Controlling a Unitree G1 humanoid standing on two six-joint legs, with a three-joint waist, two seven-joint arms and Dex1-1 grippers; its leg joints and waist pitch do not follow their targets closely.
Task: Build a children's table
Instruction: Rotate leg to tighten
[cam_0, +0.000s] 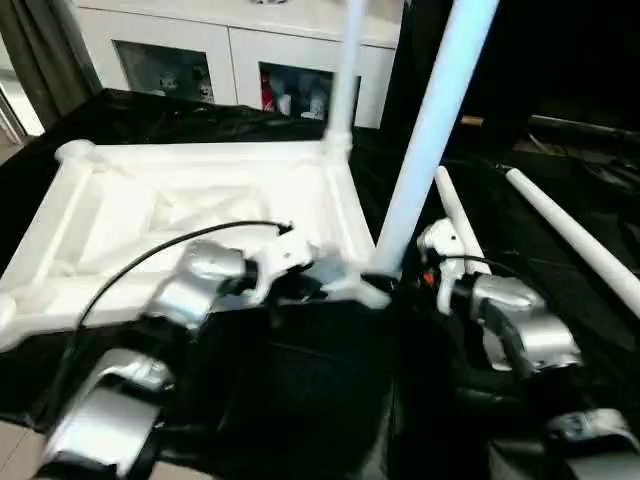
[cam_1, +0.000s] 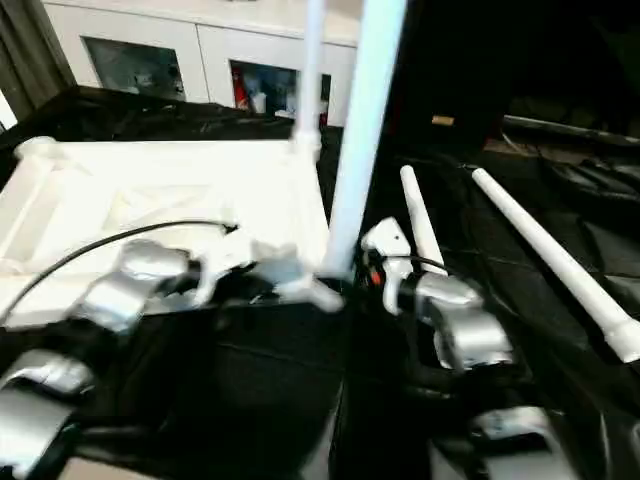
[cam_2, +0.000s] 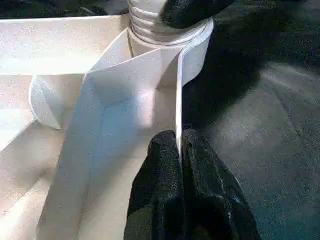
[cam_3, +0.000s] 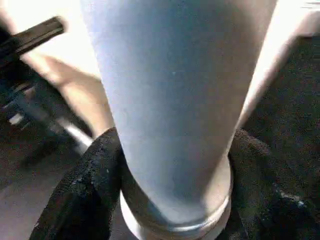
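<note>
Black cloth covered the desk (cam_0: 300, 400), with a white cabinet (cam_0: 230, 50) behind it. On the cloth lay the white tabletop (cam_0: 180, 215) of the children's table, underside up, raised rim showing.

At the corner nearest the robot, the left end effector (cam_2: 180, 165) was clenched on the thin rim wall, one black finger on each face of it. Just beyond it, an upright white leg (cam_0: 430, 130) stood in that corner's socket (cam_2: 170, 35). The right end effector (cam_3: 172, 165) sat around the base of this leg, a finger (cam_3: 85, 185) on either side; whether they pressed it or had loosened I could not tell.

A second leg (cam_0: 345, 80) stood upright in the far corner socket. Two more legs (cam_0: 575, 235) lay flat on the cloth beyond the right end effector, apart from the tabletop.
</note>
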